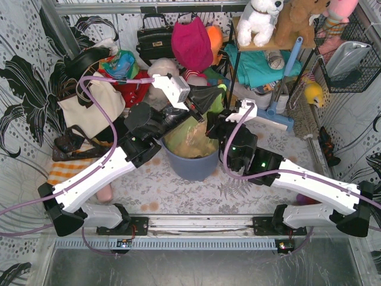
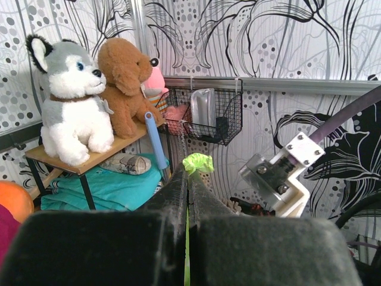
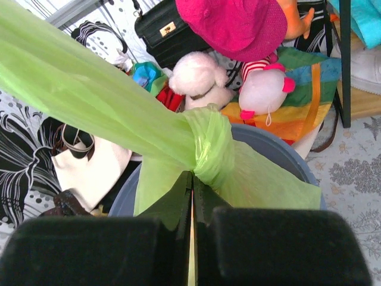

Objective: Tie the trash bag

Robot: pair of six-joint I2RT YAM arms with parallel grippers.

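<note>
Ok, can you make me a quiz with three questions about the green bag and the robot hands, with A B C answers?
1. Where does the trash bag sit?
A) in the blue-grey bin
B) on the wooden shelf
C) in the wire basket

2. What colour is the trash bag?
A) red
B) light green
C) black

3. How is the right gripper?
A) wide open
B) holding a plush toy
C) shut on the trash bag

Answers:
1 A: in the top view the bin's rim rings the bag.
2 B: light-green plastic stretches across the right wrist view.
3 C: it pinches the twisted green plastic right below a knot-like wrap.
</note>
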